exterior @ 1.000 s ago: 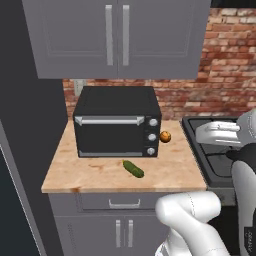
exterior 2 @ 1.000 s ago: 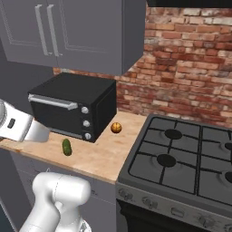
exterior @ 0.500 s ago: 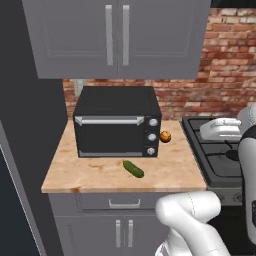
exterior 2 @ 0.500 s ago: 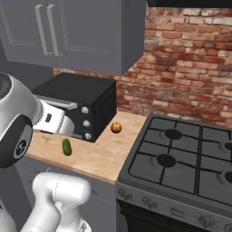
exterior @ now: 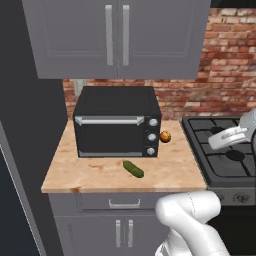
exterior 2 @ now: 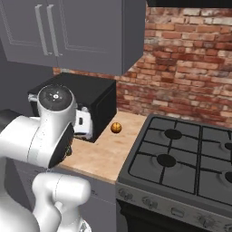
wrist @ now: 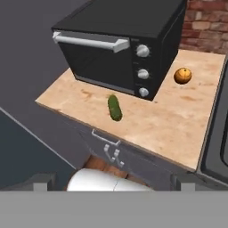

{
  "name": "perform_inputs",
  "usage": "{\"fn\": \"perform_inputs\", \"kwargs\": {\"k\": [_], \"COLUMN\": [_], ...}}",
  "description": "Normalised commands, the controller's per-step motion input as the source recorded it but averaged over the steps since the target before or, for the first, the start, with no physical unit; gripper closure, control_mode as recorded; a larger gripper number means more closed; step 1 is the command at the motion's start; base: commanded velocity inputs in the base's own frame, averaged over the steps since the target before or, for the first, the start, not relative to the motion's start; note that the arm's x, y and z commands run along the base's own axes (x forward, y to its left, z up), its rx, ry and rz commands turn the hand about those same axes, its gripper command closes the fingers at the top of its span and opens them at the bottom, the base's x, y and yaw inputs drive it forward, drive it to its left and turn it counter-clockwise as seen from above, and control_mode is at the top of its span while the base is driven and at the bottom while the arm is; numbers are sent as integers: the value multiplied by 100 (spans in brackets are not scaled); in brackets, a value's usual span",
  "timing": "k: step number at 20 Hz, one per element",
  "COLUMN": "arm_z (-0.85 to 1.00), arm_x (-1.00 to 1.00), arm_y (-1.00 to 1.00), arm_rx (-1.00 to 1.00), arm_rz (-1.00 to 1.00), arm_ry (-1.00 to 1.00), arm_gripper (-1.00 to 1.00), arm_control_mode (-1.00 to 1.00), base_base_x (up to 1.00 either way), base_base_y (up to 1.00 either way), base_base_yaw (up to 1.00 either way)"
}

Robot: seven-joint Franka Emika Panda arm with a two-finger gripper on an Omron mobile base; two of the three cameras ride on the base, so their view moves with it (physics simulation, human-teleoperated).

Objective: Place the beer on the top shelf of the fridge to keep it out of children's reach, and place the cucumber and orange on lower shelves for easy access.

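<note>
On the wooden surface (exterior: 100,175), the cucumber (exterior: 133,168) lies flat just before the black oven (exterior: 116,121), its long axis running from far-left to near-right. The orange (exterior: 165,136) sits right of the oven. The right base view hides the cucumber behind the arm; the jaws stand wide apart, holding nothing.

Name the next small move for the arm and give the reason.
Probably lower the open gripper toward the cucumber. It lies free on the wooden counter in front of the black oven, nearest the hand, while the orange sits farther back.
</note>
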Motion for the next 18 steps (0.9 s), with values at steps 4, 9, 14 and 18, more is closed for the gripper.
{"fn": "perform_inputs", "kwargs": {"k": [4, 9, 14, 18], "arm_z": [-24, -18, -33, -31], "arm_x": [23, 24, 25, 32], "arm_y": [-23, -7, -12, -23], "arm_rx": [-2, -7, -6, -4], "arm_rz": [21, 14, 9, 13], "arm_ry": [1, 0, 0, 0], "arm_gripper": [-100, -100, -100, -100], "arm_control_mode": [-100, -100, -100, -100], "base_base_x": [0, 0, 0, 0], "base_base_y": [0, 0, 0, 0], "base_base_yaw": [0, 0, 0, 0]}}
